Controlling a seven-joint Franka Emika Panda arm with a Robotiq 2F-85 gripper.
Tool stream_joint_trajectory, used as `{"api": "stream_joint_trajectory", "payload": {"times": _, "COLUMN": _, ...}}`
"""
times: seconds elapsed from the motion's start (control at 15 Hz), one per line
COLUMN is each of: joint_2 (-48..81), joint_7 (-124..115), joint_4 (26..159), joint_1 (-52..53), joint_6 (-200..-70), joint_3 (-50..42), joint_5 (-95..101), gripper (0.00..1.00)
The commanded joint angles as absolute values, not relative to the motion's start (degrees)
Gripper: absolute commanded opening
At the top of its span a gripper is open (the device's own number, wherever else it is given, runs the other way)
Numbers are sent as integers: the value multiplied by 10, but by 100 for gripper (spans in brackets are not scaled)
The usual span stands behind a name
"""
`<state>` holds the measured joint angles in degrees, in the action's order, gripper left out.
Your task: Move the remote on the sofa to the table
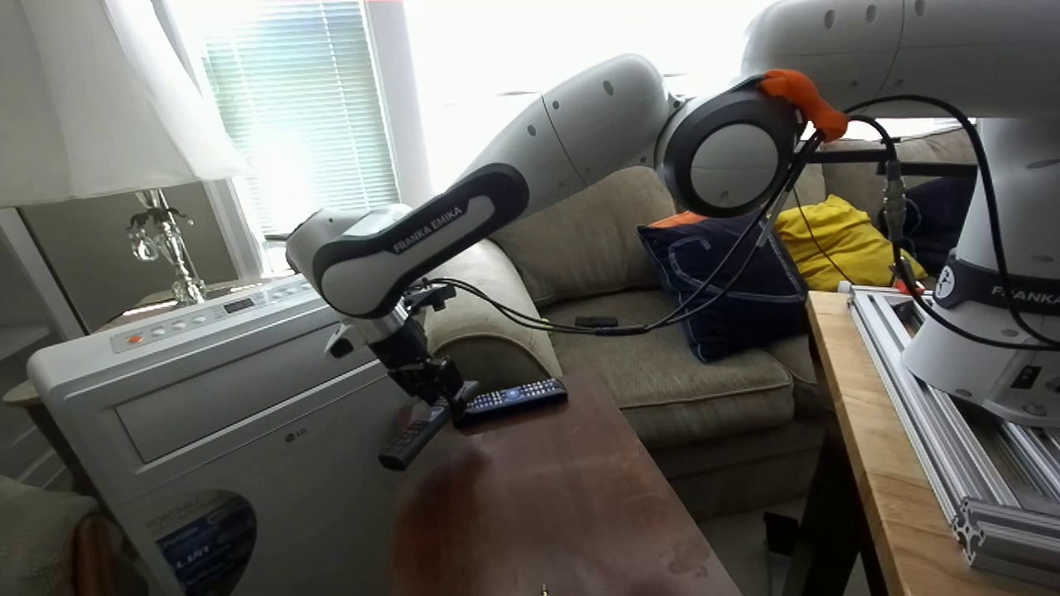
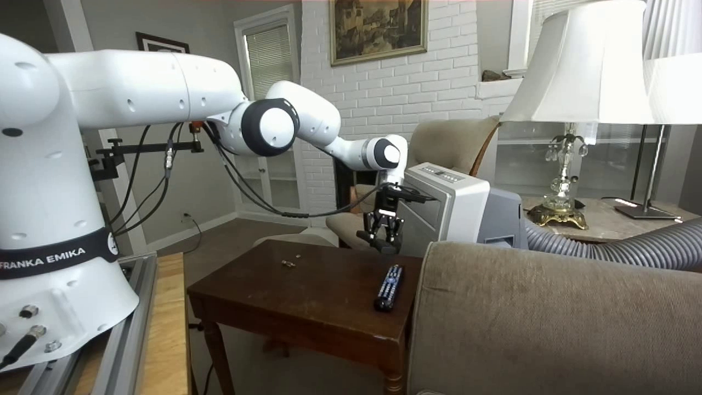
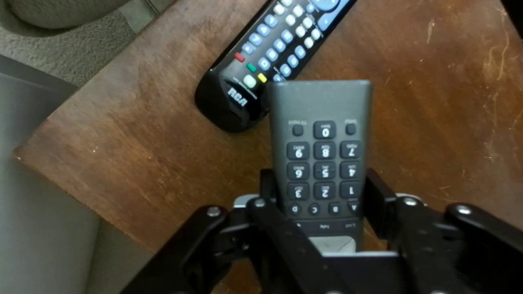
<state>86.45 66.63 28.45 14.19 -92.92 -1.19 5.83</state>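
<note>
My gripper is shut on the remote, a slim dark grey one with number buttons, gripped by its long sides in the wrist view. The remote is tilted, near the table's far end, with one end past the edge in an exterior view. The gripper also shows above the table in an exterior view. The table is dark reddish-brown wood, seen in all views. The olive-grey sofa stands behind it; its armrest also shows in an exterior view.
A black remote with bluish buttons lies on the table beside the held one. A small black object lies on the sofa seat near the dark blue pillow. A white appliance stands against the table's far end.
</note>
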Motion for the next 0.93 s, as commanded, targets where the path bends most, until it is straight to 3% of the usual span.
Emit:
{"api": "stream_joint_trajectory", "payload": {"times": 0.0, "joint_2": 865, "joint_7": 662, "joint_4": 287, "joint_1": 137, "joint_6": -932, "joint_3": 1, "joint_5": 71, "gripper": 53}}
{"api": "stream_joint_trajectory", "payload": {"times": 0.2, "joint_2": 865, "joint_7": 661, "joint_4": 289, "joint_1": 136, "joint_6": -935, "joint_3": 2, "joint_5": 71, "gripper": 53}}
{"api": "stream_joint_trajectory", "payload": {"times": 0.27, "joint_2": 865, "joint_7": 661, "joint_4": 289, "joint_1": 136, "joint_6": -935, "joint_3": 2, "joint_5": 71, "gripper": 28}}
{"api": "stream_joint_trajectory", "payload": {"times": 0.87, "joint_2": 865, "joint_7": 593, "joint_4": 344, "joint_1": 151, "joint_6": -939, "joint_3": 6, "joint_5": 71, "gripper": 28}}
